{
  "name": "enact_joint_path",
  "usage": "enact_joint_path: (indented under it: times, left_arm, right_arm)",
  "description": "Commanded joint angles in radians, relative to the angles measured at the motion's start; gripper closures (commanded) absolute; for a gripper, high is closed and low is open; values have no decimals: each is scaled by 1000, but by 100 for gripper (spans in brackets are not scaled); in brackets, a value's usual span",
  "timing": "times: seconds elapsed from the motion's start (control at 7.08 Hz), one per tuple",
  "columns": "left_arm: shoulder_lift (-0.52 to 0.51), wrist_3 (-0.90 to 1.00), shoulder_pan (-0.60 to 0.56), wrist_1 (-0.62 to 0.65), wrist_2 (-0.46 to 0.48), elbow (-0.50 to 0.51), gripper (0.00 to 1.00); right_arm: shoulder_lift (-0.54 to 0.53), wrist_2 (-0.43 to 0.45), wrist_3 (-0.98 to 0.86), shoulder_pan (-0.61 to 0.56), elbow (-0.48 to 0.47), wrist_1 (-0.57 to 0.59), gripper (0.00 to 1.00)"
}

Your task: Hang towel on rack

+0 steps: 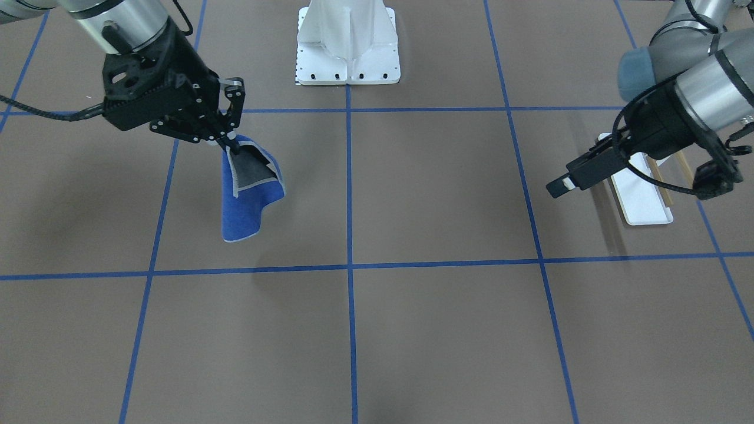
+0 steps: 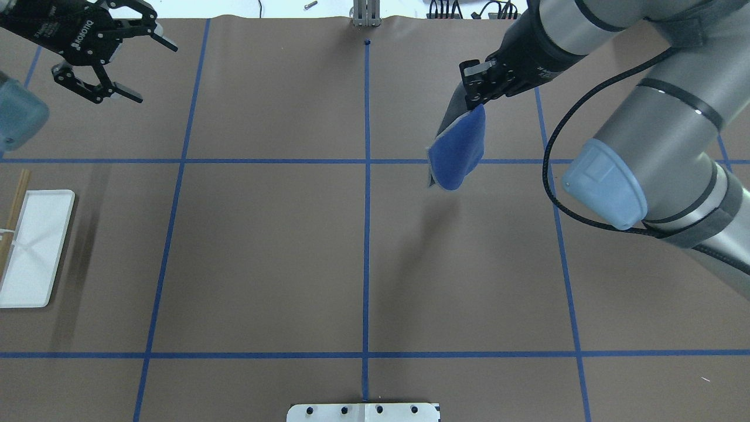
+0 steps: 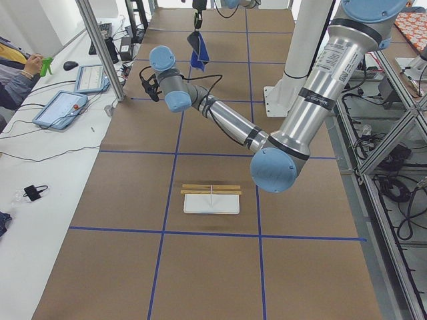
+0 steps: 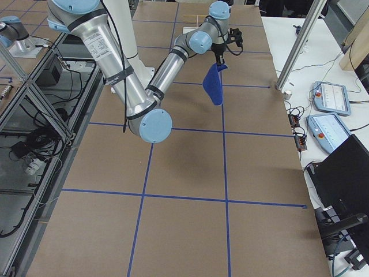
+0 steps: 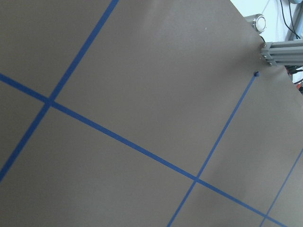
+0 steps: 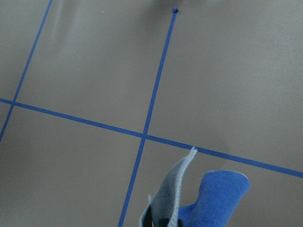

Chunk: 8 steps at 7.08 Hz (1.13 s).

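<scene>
My right gripper [image 2: 476,98] is shut on one corner of the blue towel [image 2: 460,146] and holds it in the air above the table's far right part. The towel hangs down, folded over, with its dark grey reverse showing in the front view [image 1: 250,162]. It also shows at the bottom of the right wrist view [image 6: 215,198]. The rack [image 2: 35,246], a white tray base with two wood dowel bars [image 2: 14,205], stands at the table's left edge. My left gripper [image 2: 153,73] is open and empty, raised over the far left corner, beyond the rack.
The large white bolted pedestal [image 1: 347,47] stands at the robot's side of the table, in the middle. Blue tape lines cross the brown table [image 2: 263,252]. A metal post [image 3: 100,47] and tablets stand at the operators' side.
</scene>
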<state>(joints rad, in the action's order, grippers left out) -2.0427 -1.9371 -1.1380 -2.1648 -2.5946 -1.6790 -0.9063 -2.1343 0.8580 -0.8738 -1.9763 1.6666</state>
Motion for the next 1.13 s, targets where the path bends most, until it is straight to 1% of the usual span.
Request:
enact_joint_path:
  times: [0.0, 0.14, 0.28, 0.42, 0.56, 0.71, 0.85, 0.99]
  left_arm:
    - [-54, -428, 81, -110, 71, -2, 2]
    - [-80, -595, 146, -171, 132, 1, 2]
    - [-88, -702, 187, -176, 196, -4, 2]
    - [-102, -793, 210, -178, 215, -4, 2]
    - [-109, -842, 228, -176, 231, -17, 2]
    - [-111, -874, 271, -176, 293, -33, 2]
    - [-114, -893, 306, -176, 354, -40, 2]
    - [-119, -916, 308, -176, 355, -41, 2]
  right_arm:
    - [70, 156, 86, 96, 51, -74, 100]
    - [90, 198, 101, 114, 91, -140, 100]
    - [110, 218, 108, 121, 106, -148, 100]
    - [144, 227, 130, 122, 129, -148, 100]
    - [162, 237, 131, 125, 137, -148, 100]
    - [174, 247, 131, 128, 146, -154, 100]
    - [208, 252, 130, 137, 177, -175, 100]
    - [217, 260, 130, 145, 182, -182, 100]
